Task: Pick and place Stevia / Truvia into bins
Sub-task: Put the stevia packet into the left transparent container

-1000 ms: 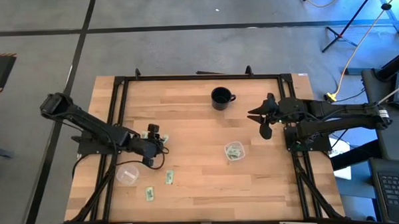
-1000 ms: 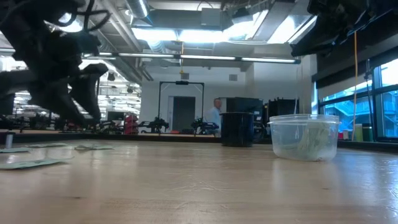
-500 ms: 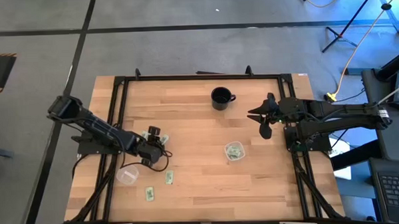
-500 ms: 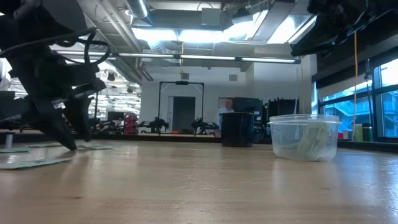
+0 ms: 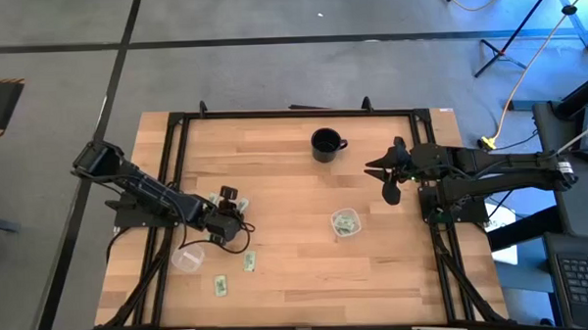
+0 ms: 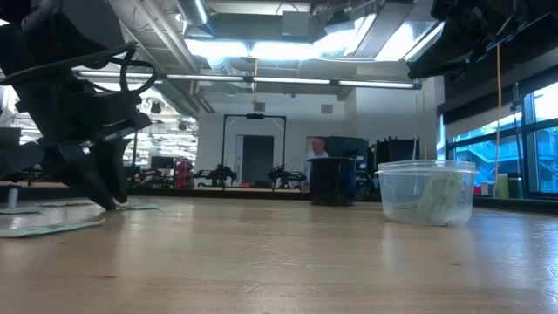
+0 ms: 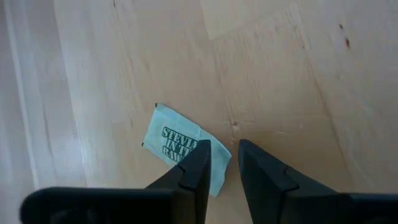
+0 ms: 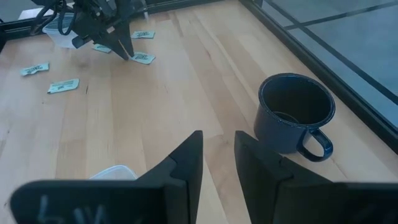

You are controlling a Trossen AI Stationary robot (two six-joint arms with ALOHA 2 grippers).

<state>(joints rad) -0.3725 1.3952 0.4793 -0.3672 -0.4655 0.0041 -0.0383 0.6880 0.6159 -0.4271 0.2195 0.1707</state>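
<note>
Stevia sachet, pale green w/ dark lettering, lies flat on the wooden table in its left part, about midway between front and back, directly under the left gripper. Gripper fingers are nearly together w/ only a thin gap; one fingertip sits over the sachet's edge, so can't tell if it's pinched. More sachets nearby: two toward the front edge, others by the gripper. Empty clear cup just beside the left gripper; second cup mid-table holds sachets. Black mug farther back. Right gripper hovers at the table's right side, fingers slightly apart, holding nothing.
</note>
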